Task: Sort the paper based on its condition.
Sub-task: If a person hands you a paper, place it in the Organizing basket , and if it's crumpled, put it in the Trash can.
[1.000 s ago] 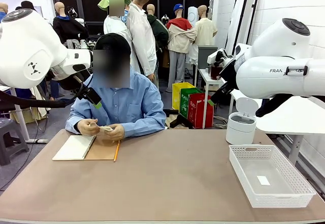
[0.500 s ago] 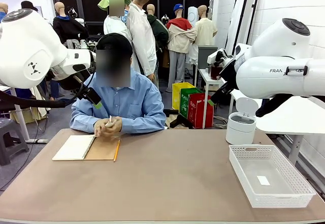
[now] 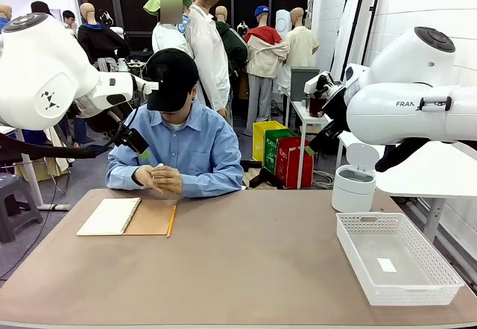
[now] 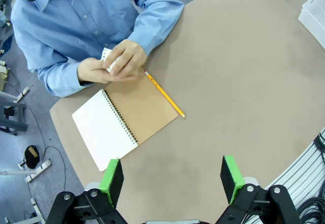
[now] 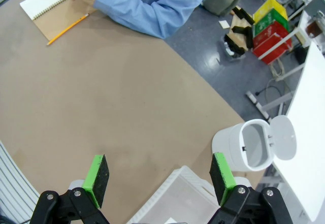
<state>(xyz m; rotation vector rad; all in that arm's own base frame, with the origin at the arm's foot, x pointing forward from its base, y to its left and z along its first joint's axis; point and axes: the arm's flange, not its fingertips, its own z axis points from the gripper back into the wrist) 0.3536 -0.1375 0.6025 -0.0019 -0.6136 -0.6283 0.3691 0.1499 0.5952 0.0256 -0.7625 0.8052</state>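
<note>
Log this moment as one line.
left gripper: open, empty | right gripper: open, empty | paper: in person's hands | notebook: open, pencil beside

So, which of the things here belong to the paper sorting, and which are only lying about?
For the job: paper in the person's hands; white basket and lidded bin, probably the sorting places.
Lying about: notebook, pencil, small scrap in the basket.
</note>
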